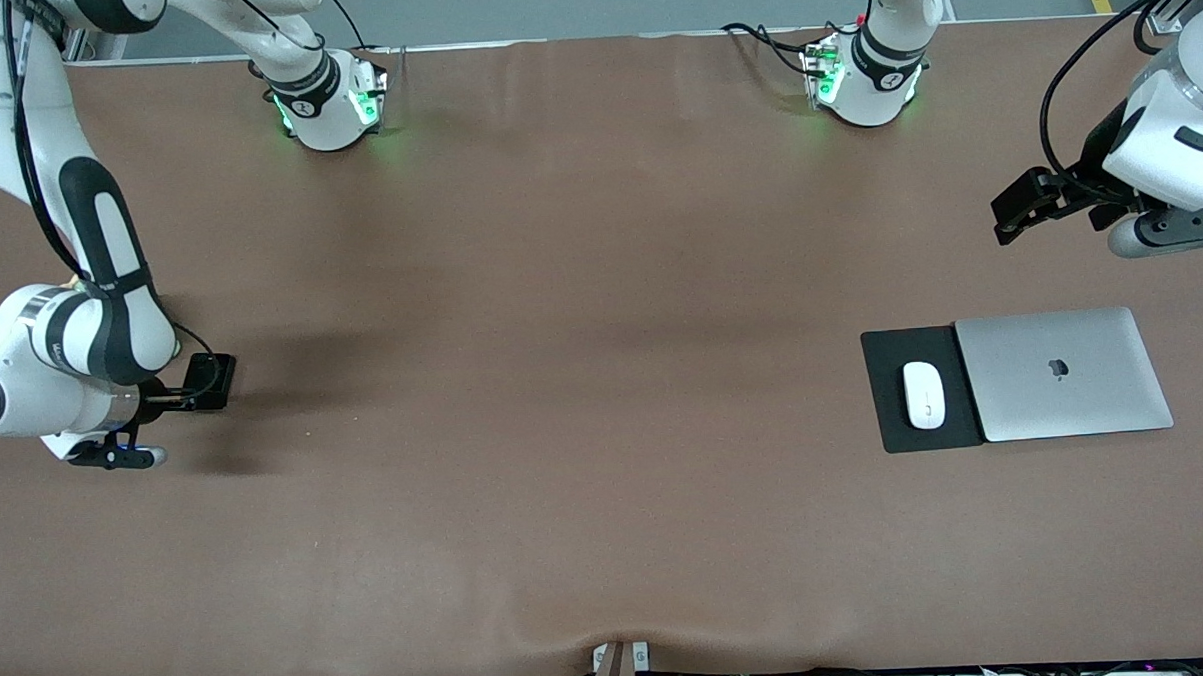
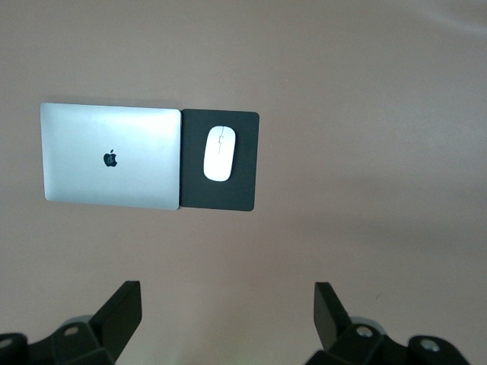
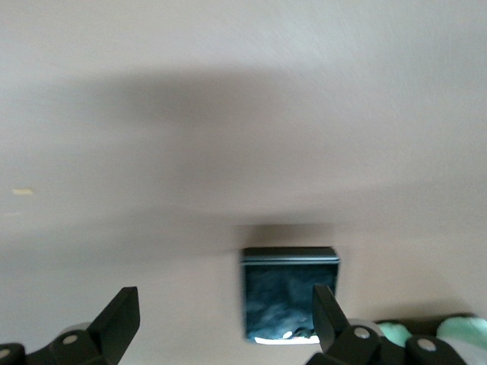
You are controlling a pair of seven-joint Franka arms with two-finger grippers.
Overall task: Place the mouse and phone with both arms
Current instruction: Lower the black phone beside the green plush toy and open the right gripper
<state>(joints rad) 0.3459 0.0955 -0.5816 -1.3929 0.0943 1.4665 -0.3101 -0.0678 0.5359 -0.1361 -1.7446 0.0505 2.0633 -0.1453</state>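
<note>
The white mouse (image 1: 924, 395) lies on a black pad (image 1: 888, 368) toward the left arm's end of the table; it also shows in the left wrist view (image 2: 219, 153). My left gripper (image 1: 1022, 208) is open and empty, up in the air above the table near the laptop, apart from the mouse; in its wrist view (image 2: 228, 312) nothing lies between the jaws. The black square phone (image 1: 210, 382) lies flat on the table at the right arm's end. My right gripper (image 1: 154, 404) is open, low beside the phone. In the right wrist view the phone (image 3: 285, 293) lies below the fingers (image 3: 329, 312), the jaws not closed on it.
A closed silver laptop (image 1: 1063, 372) lies beside the pad, touching its edge; it also shows in the left wrist view (image 2: 112, 156). The brown table cover (image 1: 563, 379) spans the middle. The arm bases (image 1: 333, 102) stand along the table's edge farthest from the front camera.
</note>
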